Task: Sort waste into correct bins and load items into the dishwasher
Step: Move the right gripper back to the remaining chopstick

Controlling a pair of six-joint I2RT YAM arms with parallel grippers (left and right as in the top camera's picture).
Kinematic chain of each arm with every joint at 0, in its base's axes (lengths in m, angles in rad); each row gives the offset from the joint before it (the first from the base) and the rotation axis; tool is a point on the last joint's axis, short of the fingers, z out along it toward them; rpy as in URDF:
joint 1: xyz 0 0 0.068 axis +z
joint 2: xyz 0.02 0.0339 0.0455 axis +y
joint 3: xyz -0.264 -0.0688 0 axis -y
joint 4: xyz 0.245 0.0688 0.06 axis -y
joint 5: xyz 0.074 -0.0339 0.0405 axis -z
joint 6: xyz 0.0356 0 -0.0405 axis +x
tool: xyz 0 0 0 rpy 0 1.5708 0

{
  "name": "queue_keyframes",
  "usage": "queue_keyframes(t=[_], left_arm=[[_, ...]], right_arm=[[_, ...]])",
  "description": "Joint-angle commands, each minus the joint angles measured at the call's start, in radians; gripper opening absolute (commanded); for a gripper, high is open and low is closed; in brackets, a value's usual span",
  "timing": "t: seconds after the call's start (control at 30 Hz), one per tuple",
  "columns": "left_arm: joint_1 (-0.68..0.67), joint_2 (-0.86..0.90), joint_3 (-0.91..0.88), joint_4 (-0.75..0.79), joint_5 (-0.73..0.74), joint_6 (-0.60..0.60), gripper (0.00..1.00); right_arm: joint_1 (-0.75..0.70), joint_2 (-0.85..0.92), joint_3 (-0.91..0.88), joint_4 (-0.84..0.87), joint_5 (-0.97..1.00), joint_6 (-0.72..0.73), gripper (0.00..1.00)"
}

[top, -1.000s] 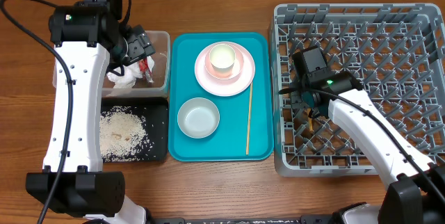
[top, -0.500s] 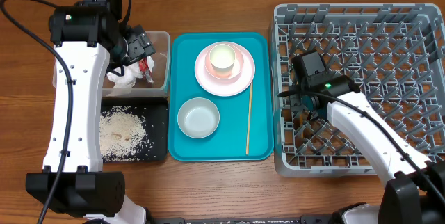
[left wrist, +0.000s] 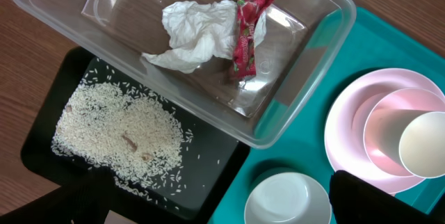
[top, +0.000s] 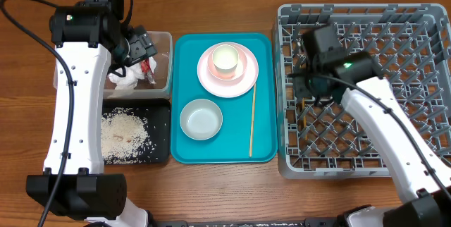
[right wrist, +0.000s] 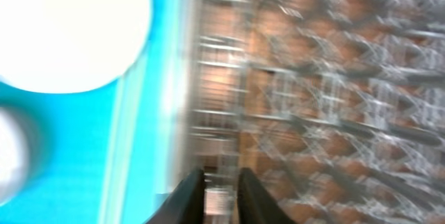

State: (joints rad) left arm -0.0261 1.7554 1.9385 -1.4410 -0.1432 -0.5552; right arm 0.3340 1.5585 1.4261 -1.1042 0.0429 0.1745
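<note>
1. While the big grey dish rack (top: pixel 409 51) on the right waits for dishes, I can see only one chopstick in it, though the right arm hides part of it. So the loading looks hardly begun.
2. In the middle, the teal tray (top: pixel 264 135) holds the dishes.
3. On the far left, the clear tub (top: pixel 163 79) has the dry trash in it. That part looks done.
4. Just near of the tub, the black tray (top: pixel 158 125) has the food waste. That looks done too.
5. On the far end of the teal tray sits the pink plate (top: pixel 243 79). It needs to go in the rack.
6. Near of the plate is the white bowl (top: pixel 201 120), also not loaded.
7. Sitting on the plate is the white cup (top: pixel 227 59), also not loaded.
8. One chopstick (top: pixel 252 121) lies along the tray's right side. I can see the second one in the rack.
9. Inside the tub, the napkin (left wrist: pixel 198 33) and the red wrapper (left wrist: pixel 245 33) touch each other.
10. Spread in the black tray is the rice (left wrist: pixel 115 130).
11. Over the tub, the left gripper (top: pixel 141 46) is spread wide and holds nothing.
12. Over the rack's left edge, the right gripper (right wrist: pixel 220 175) has its fingers a little apart. The picture is blurry, but nothing shows between them.
</note>
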Motion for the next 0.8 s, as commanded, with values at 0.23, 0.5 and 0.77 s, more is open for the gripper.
queue_keyframes(t=[0.23,0.5,0.77], left_arm=[[0.0,-0.002,0.007,0.003,-0.009,0.002,1.0],[0.0,-0.002,0.007,0.003,-0.009,0.002,1.0],[0.0,-0.002,0.007,0.003,-0.009,0.002,1.0]], right_arm=[[0.031,-0.008,-0.018,0.045,-0.515,0.141,0.33],[0.167,-0.006,-0.124,0.122,-0.354,0.306,0.41],[0.342,-0.006,-0.249,0.221,-0.019,0.524,0.41]])
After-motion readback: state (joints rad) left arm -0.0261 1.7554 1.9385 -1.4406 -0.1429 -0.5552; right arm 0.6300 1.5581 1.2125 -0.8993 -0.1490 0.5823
